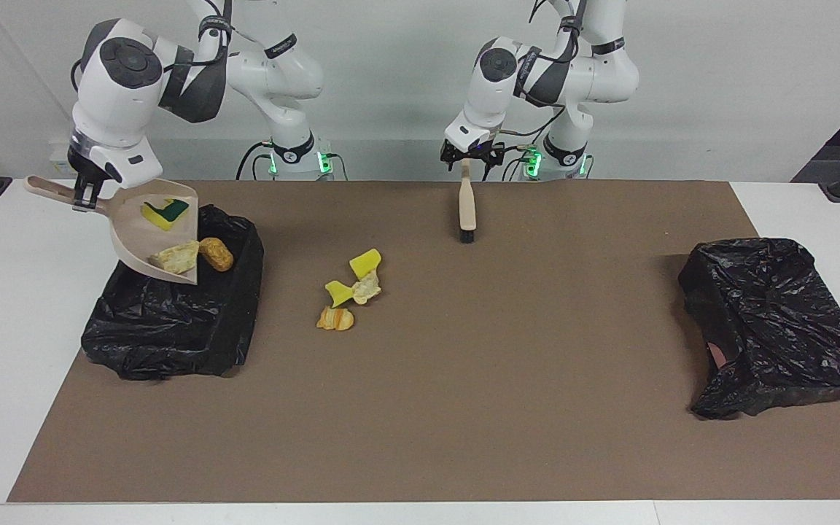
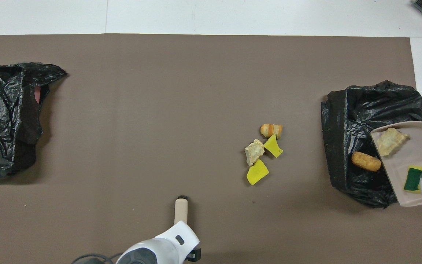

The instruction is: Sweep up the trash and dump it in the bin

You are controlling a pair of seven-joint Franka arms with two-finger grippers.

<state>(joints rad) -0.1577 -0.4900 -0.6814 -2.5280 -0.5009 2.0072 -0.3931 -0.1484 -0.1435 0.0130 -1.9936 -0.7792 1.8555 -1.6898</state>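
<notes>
My right gripper (image 1: 84, 195) is shut on the handle of the beige dustpan (image 1: 128, 227), which is tilted lip-down over the black-bagged bin (image 1: 172, 321) at the right arm's end. A green-faced sponge scrap (image 1: 163, 211) and a pale chunk (image 1: 174, 257) lie in the pan. A tan-orange chunk (image 1: 216, 253) has slid past the lip onto the bag (image 2: 366, 161). More trash (image 1: 351, 288) lies on the mat in a small cluster (image 2: 264, 152). My left gripper (image 1: 469, 162) stands open around the top of the upright brush (image 1: 467, 208), whose bristles point down at the mat.
A second crumpled black bag (image 1: 777, 328) lies at the left arm's end of the brown mat (image 1: 464, 408). White table (image 1: 19, 328) borders the mat on each end.
</notes>
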